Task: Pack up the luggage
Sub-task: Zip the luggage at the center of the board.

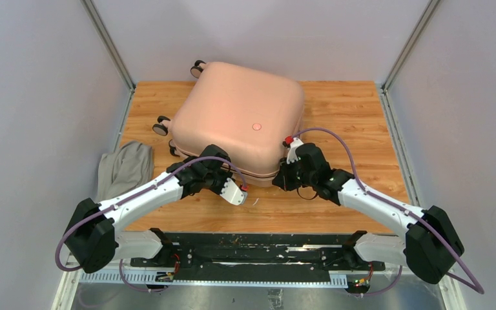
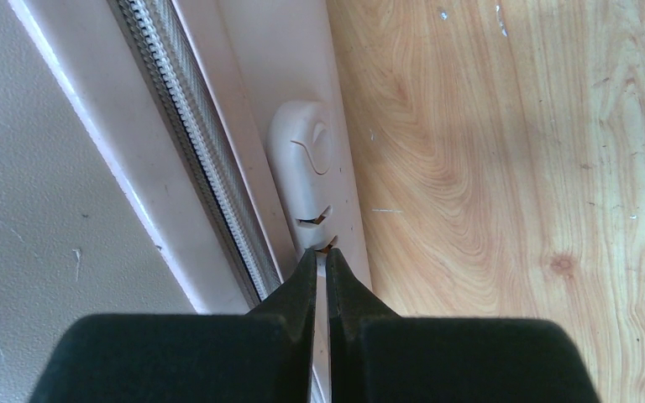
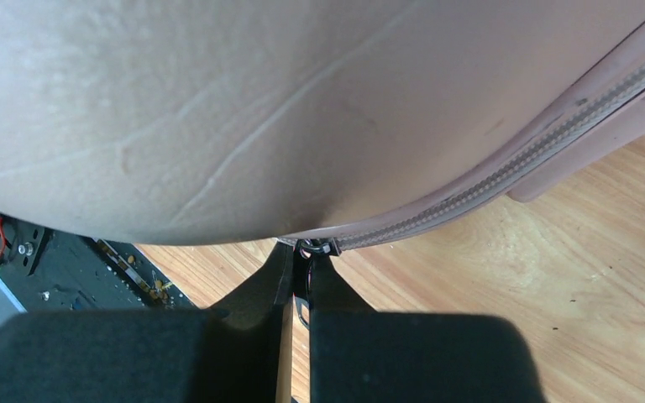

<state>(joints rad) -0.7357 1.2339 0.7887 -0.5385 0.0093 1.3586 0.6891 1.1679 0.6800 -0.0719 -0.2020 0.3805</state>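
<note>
The luggage, a pale pink hard-shell suitcase, lies closed and flat on the wooden table. My right gripper is at its near right corner. In the right wrist view this gripper is shut on the black zipper pull, just below the slider on the zipper track. My left gripper is at the suitcase's near edge. In the left wrist view it is shut, its tips against the lower end of a pale plastic foot beside the zipper. Nothing shows between its fingers.
A grey cloth bundle lies on the table's left edge, beside the left arm. Three suitcase wheels stick out on the far left side. Grey walls close in the table on three sides.
</note>
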